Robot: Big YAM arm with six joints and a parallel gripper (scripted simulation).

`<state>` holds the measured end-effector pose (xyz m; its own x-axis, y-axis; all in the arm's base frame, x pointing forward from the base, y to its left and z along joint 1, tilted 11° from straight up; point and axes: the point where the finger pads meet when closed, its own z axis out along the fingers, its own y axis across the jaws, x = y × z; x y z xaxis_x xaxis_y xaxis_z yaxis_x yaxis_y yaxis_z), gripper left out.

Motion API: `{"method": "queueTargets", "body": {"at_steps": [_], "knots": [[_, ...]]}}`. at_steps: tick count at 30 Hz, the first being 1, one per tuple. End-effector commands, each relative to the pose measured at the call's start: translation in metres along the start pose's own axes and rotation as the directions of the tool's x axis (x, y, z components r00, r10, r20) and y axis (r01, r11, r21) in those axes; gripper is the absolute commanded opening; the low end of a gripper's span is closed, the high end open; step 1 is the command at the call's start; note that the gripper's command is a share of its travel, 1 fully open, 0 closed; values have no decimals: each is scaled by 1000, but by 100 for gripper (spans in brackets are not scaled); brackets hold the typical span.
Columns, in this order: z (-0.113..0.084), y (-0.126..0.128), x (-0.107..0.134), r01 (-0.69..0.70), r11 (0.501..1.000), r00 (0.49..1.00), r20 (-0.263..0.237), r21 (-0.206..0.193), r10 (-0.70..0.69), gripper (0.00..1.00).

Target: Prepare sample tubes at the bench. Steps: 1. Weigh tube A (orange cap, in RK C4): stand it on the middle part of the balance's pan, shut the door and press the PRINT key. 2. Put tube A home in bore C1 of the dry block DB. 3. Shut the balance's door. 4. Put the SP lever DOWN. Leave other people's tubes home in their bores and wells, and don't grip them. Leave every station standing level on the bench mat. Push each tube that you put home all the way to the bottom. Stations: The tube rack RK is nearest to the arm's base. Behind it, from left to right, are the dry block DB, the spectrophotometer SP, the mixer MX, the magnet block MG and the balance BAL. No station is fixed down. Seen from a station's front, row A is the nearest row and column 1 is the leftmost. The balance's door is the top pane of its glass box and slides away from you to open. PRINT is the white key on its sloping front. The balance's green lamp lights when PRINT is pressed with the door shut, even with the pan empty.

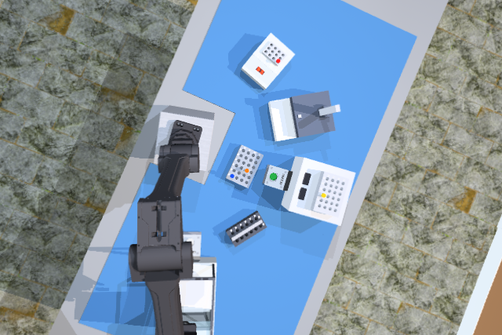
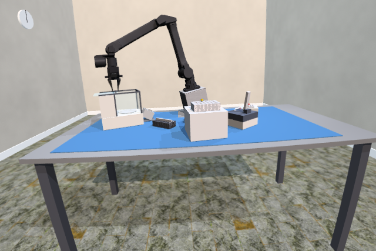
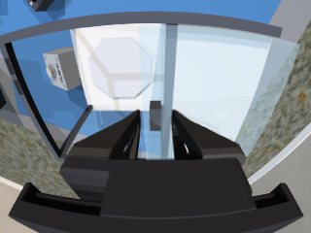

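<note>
Over illegibly-labelled balance (image 1: pixel 196 294) (image 2: pixel 123 120) (image 3: pixel 146 18) — 1 open gripper (image 2: pixel 114 90) (image 3: pixel 155 115)

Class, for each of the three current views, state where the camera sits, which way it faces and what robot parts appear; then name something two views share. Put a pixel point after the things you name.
Top: high overhead, facing down at the bench; arm visible.
Exterior: beyond the bench's edge, facing the arm's base across it; arm and claw (image 2: pixel 114 89) (image 3: pixel 155 115) visible.
Wrist: on the arm, facing down past the claw.
Exterior and wrist share the balance's pan (image 2: pixel 127 111) (image 3: pixel 120 67).
</note>
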<state>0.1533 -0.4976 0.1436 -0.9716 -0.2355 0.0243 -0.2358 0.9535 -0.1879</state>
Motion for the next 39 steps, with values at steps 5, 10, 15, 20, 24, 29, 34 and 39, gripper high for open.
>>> {"method": "queueTargets", "body": {"at_steps": [5, 10, 15, 20, 24, 29, 34, 39], "knots": [[-13, -13, 0, -1, 999, 1000, 4, 38, 1, 30], [-38, -23, 3, -1, 997, 1000, 8, 75, 0, 30], [-47, -22, 2, -1, 997, 1000, 8, 75, 0, 30], [-53, -21, 0, 0, 997, 1000, 8, 71, 0, 30], [-59, -21, 0, -1, 997, 1000, 9, 76, 0, 30], [-68, -21, -1, -1, 997, 1000, 9, 76, 0, 30], [-71, -20, -3, 0, 998, 1000, 9, 66, -1, 30], [-85, -20, -4, 0, 997, 1000, 11, 77, 0, 30]]}}
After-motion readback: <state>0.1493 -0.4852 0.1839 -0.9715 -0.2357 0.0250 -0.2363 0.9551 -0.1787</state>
